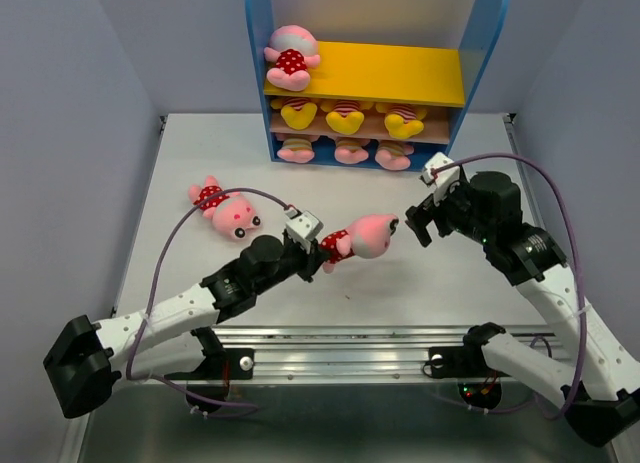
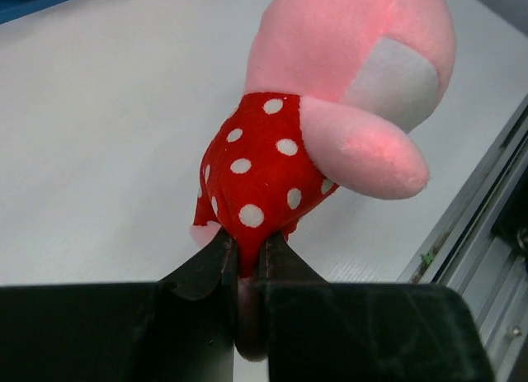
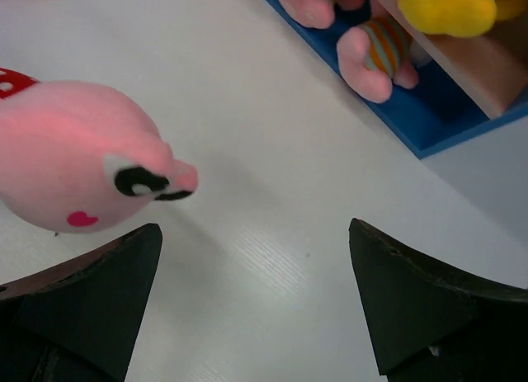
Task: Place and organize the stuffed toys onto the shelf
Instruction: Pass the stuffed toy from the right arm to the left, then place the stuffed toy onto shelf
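My left gripper [image 1: 318, 245] [image 2: 245, 243] is shut on the red white-dotted outfit of a pink pig [image 1: 365, 235] [image 2: 330, 85] and holds it above the table's middle. My right gripper [image 1: 425, 218] [image 3: 256, 229] is open and empty, just right of the pig's head [image 3: 74, 159]. A second dotted pig [image 1: 225, 209] lies on the table at the left. The shelf [image 1: 400, 73] stands at the back. A dotted pig [image 1: 290, 55] lies on its yellow board, three yellow bears [image 1: 346, 116] on the brown board, three striped pigs [image 1: 350, 151] on the blue base [image 3: 445, 122].
Grey walls close in the white table on the left, right and back. A metal rail [image 1: 340, 358] with both arm bases runs along the near edge. Purple cables [image 1: 190, 218] loop over each arm.
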`<state>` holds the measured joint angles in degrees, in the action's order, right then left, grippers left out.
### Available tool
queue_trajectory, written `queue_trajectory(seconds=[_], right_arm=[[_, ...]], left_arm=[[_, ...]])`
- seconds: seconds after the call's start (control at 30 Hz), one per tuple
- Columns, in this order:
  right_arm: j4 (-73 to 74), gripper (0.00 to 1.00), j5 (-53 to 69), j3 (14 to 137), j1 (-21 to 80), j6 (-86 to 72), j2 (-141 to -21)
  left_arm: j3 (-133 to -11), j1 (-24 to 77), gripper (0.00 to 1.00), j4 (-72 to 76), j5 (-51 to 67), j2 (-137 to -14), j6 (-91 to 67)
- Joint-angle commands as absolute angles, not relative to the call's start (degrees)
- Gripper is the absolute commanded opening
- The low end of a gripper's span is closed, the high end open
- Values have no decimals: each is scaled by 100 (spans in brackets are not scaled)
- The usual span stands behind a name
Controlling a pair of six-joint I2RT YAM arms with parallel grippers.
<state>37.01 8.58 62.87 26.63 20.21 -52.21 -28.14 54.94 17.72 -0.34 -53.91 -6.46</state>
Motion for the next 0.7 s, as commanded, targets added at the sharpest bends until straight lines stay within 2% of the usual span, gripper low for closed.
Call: queue_trajectory(seconds=[0.0,0.17,0.37,0.53,0.67], right_arm=[[2664,100,-185,5531,2304,1170,-4906],[2111,100,174,4897,1952,827,-4772],[2030,100,983,4790,1372,624,-4896],[1627,100,1423,4186,1239,615,-5000],[1617,100,1388,4157,1239,659,-5063]], left_arm=[[-3383,5081,0,2198,264,-5282,-1844],[-4085,4887,0,2127,124,-5598,-2775],[-4885,4553,0,2153,62,-6107,-3489],[-6405,4096,0,1523,140,-7124,-3840],[-7609,3850,0,1116,184,-7890,-3893]])
